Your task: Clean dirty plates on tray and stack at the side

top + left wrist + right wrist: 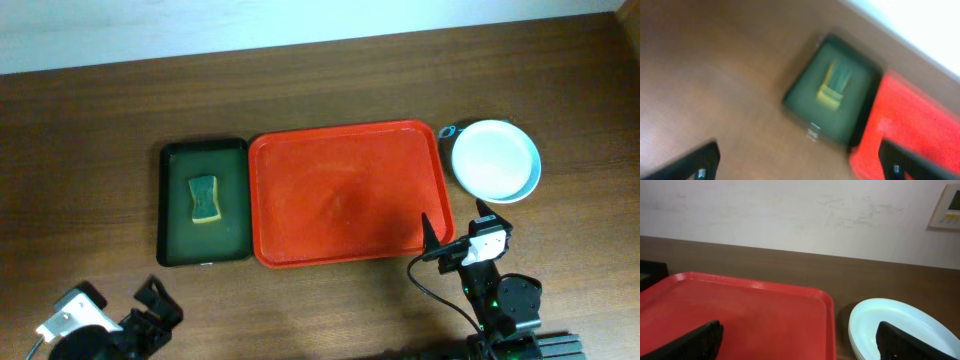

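Red-orange tray [345, 195] bare — plates [495, 160] stacked on the bench [90, 120] just off its right edge, toward the far-right corner. Left gripper [158, 303] and right gripper [457, 228] both released, holding nothing, near the front edge. Looks like the final step is done; next probably just parking the arms — sponge [204, 198] sits in green tray [176, 240].
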Motion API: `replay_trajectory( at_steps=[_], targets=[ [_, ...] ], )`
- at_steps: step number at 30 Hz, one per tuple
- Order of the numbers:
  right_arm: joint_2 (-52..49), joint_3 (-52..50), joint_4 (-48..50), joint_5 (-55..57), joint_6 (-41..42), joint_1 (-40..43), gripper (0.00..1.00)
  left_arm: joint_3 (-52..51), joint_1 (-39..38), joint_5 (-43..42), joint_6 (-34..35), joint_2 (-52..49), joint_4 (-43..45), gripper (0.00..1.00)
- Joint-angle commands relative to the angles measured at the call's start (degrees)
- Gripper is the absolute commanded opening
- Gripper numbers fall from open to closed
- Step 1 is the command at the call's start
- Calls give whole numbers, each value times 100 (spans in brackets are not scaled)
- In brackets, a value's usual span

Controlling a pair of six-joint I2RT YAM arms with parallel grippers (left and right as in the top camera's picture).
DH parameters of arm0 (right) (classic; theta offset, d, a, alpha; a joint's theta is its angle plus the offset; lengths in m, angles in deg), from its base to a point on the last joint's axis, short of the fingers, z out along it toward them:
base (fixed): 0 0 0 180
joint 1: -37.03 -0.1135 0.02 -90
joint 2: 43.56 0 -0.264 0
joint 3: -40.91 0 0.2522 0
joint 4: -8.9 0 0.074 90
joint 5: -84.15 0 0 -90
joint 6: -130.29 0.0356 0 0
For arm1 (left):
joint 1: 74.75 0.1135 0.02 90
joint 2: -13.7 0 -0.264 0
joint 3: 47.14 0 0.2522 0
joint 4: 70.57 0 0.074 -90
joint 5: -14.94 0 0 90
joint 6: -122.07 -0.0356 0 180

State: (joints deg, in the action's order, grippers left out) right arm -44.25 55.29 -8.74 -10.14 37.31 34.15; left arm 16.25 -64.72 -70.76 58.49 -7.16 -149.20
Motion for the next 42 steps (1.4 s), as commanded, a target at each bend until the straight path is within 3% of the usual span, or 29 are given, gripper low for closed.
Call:
replay_trajectory(
  at_steps=[1, 8, 12, 16, 24, 27, 32, 36, 42],
  targets=[
    [48, -31, -28, 9, 42, 33, 98, -857, -136, -44, 98, 728, 1252, 99],
    [48, -31, -28, 9, 42, 33, 98, -2511, -612, -44, 98, 1851, 4865, 99],
    [46, -31, -28, 9, 42, 33, 98, -3250, -717, -48, 98, 2055, 6369, 99],
    [44, -31, -28, 9, 42, 33, 98, -3893, -715, -42, 98, 2055, 7193, 99],
    [44, -31, -28, 9, 42, 33, 98, -4857, -715, 7, 96, 2057, 7469, 99],
    [44, -31, -28, 9, 42, 33, 98, -4913, -715, 4, -20, 2057, 7064, 99],
    [44, -31, -28, 9, 42, 33, 98, -4913, -643, -26, -949, 2057, 6011, 99],
    [44, -31, -28, 9, 42, 33, 98, -4911, -645, -411, -2402, 2057, 6004, 99],
    [44, -31, -28, 9, 42, 33, 98, -4911, -645, -407, -3040, 2057, 6002, 99]
  ],
)
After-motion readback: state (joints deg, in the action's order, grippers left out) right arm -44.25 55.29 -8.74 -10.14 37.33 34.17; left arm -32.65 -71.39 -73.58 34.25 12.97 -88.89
